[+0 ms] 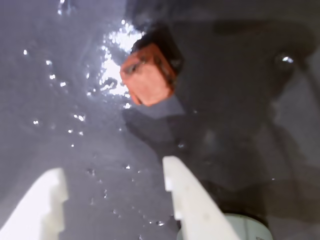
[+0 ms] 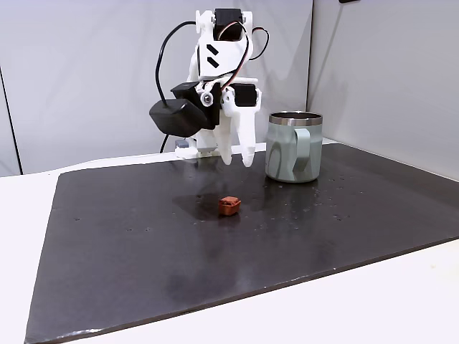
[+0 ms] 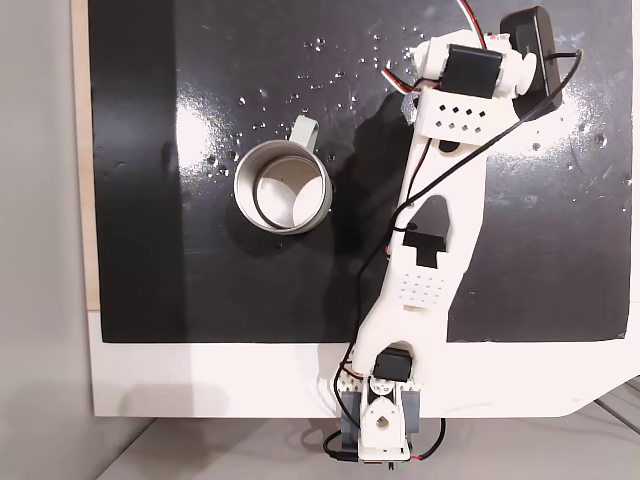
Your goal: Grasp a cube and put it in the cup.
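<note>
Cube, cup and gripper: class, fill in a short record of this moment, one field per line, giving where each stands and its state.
Cube: small reddish-brown cube lying on the dark mat, free of the gripper
Cup: grey-green mug with steel rim, upright; looks empty from above
Cube to cup: apart; in the front fixed view the cube sits nearer the camera and left of the mug
Gripper: white fingers open, raised above the mat, holding nothing
Surface: dark mat on a white table
Task stage: cube not yet grasped
</note>
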### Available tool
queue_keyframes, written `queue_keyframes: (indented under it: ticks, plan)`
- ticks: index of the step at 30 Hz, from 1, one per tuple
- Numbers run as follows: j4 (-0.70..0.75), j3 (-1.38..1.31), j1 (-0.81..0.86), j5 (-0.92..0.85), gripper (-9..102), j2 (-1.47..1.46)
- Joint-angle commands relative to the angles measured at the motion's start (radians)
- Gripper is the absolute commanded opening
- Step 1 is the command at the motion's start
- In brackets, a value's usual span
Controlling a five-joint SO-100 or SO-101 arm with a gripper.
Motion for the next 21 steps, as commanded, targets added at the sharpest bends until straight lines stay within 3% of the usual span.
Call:
queue_keyframes:
  ticks: [1,21]
  plan:
    - [0.006,-0.037,0.008,-0.011,24,0.009]
    - [0.008,-0.064,-0.003,-0.058,24,-0.143]
